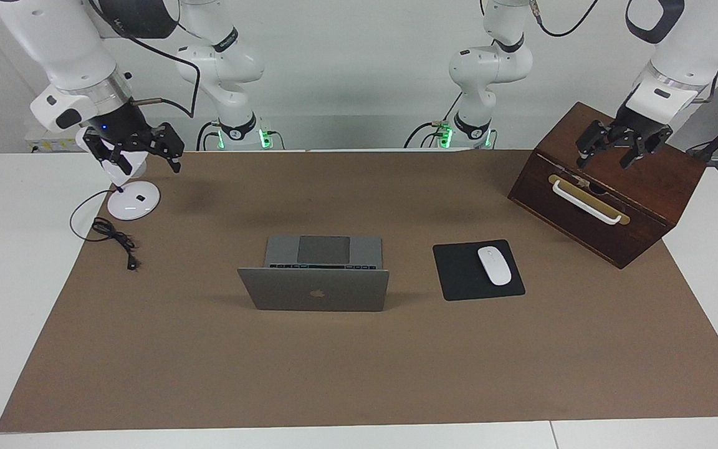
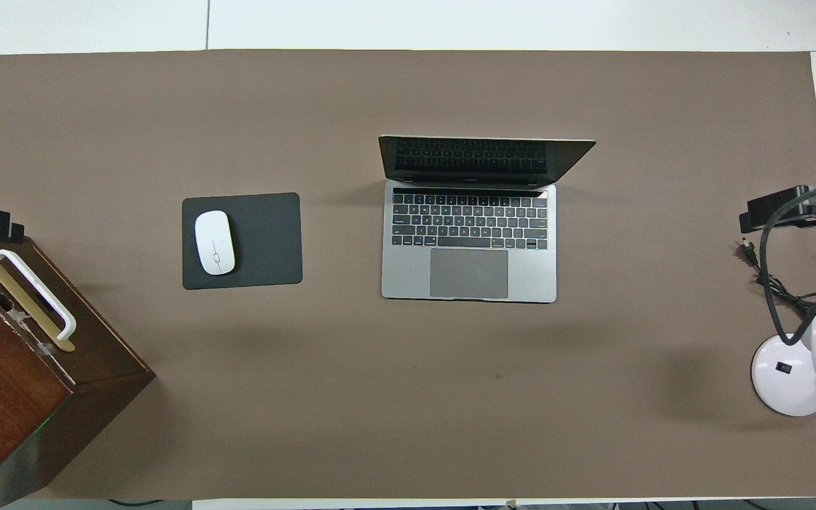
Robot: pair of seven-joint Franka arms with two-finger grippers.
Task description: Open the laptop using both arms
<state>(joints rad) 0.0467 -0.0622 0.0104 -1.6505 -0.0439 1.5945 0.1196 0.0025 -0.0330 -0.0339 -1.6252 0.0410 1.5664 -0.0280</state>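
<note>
Midway between the two sets of jaws, and well apart from both, the laptop (image 2: 469,241) sits on the brown mat of the counter (image 1: 359,362), already open: its lid stands up at the edge farther from the robots, keyboard and trackpad facing them. Judged from that, the opening looks finished and the step in hand is most likely clearing away. To do it well, each arm should keep high and move out toward its own end of the counter, away from the raised lid, so nothing knocks the screen back down or shifts the base.

A black mouse pad (image 2: 266,241) carrying a white mouse (image 2: 214,242) lies beside the laptop, toward the left arm's end.

Up in the air, the right gripper (image 1: 138,149) hangs over the white desk lamp (image 1: 133,201) at its end of the counter, pointing straight down, jaws spread wide and holding nothing. The left gripper (image 1: 621,144) hangs over the wooden box (image 1: 646,206) at the other end, pointing down, jaws likewise parted and empty.
</note>
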